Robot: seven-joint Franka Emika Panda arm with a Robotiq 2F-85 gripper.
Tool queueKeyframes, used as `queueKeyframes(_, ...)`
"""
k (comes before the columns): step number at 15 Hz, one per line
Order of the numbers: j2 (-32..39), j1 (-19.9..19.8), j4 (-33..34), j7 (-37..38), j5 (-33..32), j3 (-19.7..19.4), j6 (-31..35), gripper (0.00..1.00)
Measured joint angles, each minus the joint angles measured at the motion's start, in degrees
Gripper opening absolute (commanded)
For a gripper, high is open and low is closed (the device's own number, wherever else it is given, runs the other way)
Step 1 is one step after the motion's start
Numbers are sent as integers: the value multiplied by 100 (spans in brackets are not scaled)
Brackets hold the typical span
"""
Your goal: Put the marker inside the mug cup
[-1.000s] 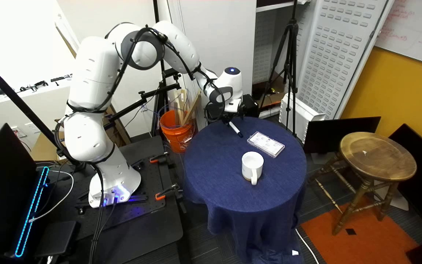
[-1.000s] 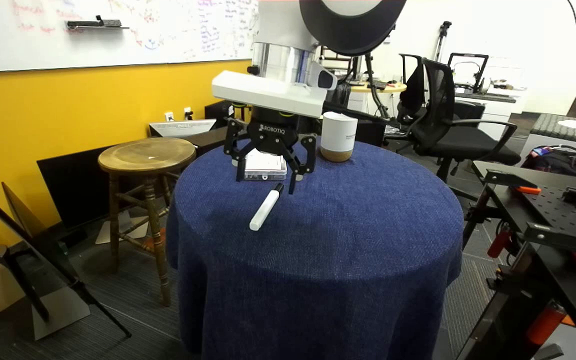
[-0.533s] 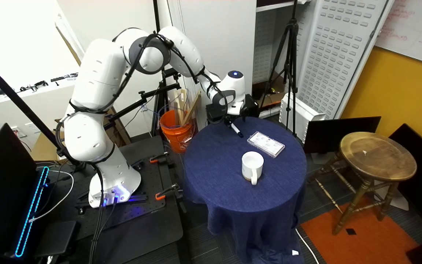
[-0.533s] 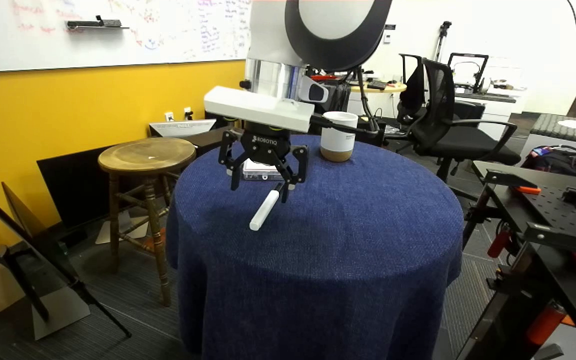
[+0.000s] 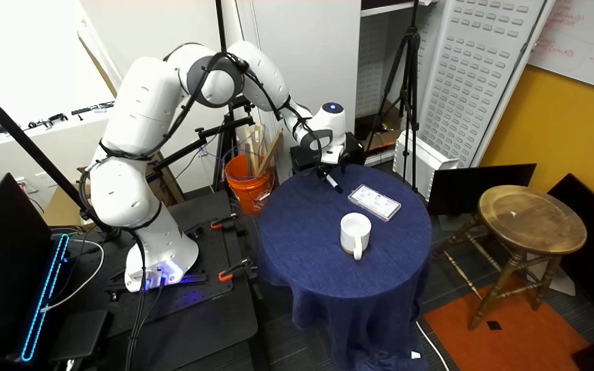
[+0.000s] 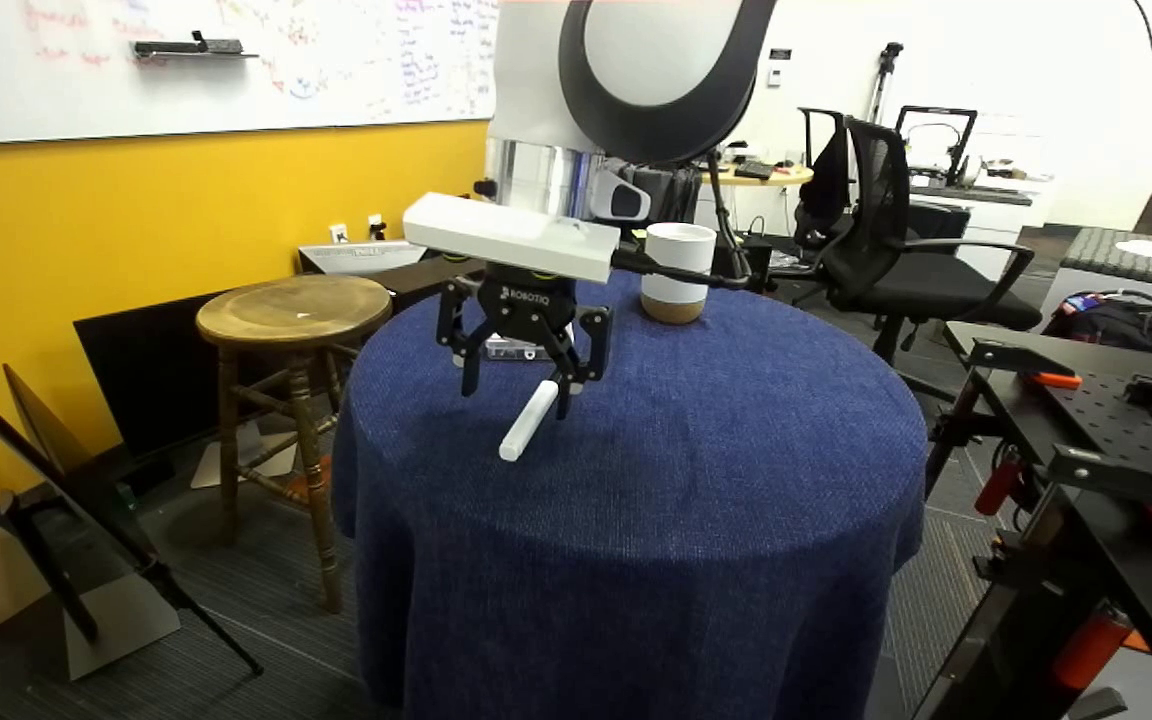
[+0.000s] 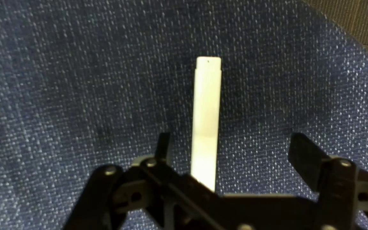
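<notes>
The marker (image 6: pixel 528 420) is a white stick with a black cap, lying on the blue tablecloth. In the wrist view the marker (image 7: pixel 206 121) runs upright between the fingers, nearer the left one, and its cap end is hidden behind the gripper. The marker (image 5: pixel 332 182) also shows in an exterior view, its dark cap toward the case. My gripper (image 6: pixel 516 390) is open and low over the marker's cap end, with a gap on both sides in the wrist view (image 7: pixel 230 140). The white mug (image 5: pixel 353 234) stands upright with a cork base, away from the gripper; it also shows in an exterior view (image 6: pixel 678 275).
A flat clear case with a white card (image 5: pixel 375 202) lies between the marker and the mug. The round table with its blue cloth (image 5: pixel 307 257) has its edge close behind the marker. A wooden stool (image 5: pixel 531 219) and a black tripod (image 5: pixel 408 87) stand beside the table.
My gripper has come down toward the table, over the marker's cap end, and one finger now hides the cap in an exterior view. The marker and mug have not moved.
</notes>
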Motion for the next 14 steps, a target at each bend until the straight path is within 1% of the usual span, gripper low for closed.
queueKeyframes(1, 8, 0, 12, 0, 4, 0, -2, 85)
queueKeyframes(2, 15, 0, 21, 0, 6, 0, -2, 78)
queueKeyframes(3, 23, 0, 30, 0, 10, 0, -2, 81)
queueKeyframes(4, 32, 0, 39, 0, 14, 0, -3, 77)
queueKeyframes(6, 49, 0, 56, 0, 17, 0, -5, 74)
queueKeyframes(9, 67, 1, 69, 0, 21, 0, -9, 74)
queueKeyframes(10, 71, 2, 69, 0, 22, 0, -10, 69)
queueKeyframes(11, 73, 4, 69, 0, 22, 0, -11, 51)
queueKeyframes(12, 75, 7, 69, 0, 22, 0, -11, 45)
queueKeyframes(13, 76, 10, 69, 0, 22, 0, -11, 43)
queueKeyframes(14, 76, 14, 69, 0, 22, 0, -11, 37)
